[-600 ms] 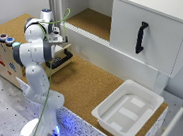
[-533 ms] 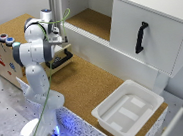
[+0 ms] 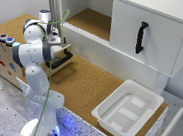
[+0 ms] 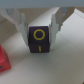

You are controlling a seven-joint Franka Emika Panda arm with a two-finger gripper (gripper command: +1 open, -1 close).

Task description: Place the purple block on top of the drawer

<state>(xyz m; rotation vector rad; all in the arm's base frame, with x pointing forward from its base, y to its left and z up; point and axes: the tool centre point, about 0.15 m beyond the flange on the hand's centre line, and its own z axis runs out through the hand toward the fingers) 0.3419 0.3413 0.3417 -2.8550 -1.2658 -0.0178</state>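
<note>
In the wrist view the purple block (image 4: 40, 40), with yellow marks on its faces, sits between my gripper's (image 4: 40, 29) two fingers (image 4: 21, 25), which press against its sides. The block is just above or on a pale surface; I cannot tell which. In the exterior view my gripper (image 3: 58, 43) hangs over the small pale wooden drawer (image 3: 65, 47) with its black bar handle (image 3: 62, 58), at the cork-topped wooden box (image 3: 11, 27) on the exterior view's left. The block is hidden by the arm there.
A white plastic tub (image 3: 126, 111) stands on the cork counter at the exterior view's lower right. A large white cabinet door (image 3: 154, 24) with a black handle (image 3: 139, 37) stands at the right. Small round blue and red things (image 3: 6, 39) sit on the box. A red thing (image 4: 4, 59) shows beside the block.
</note>
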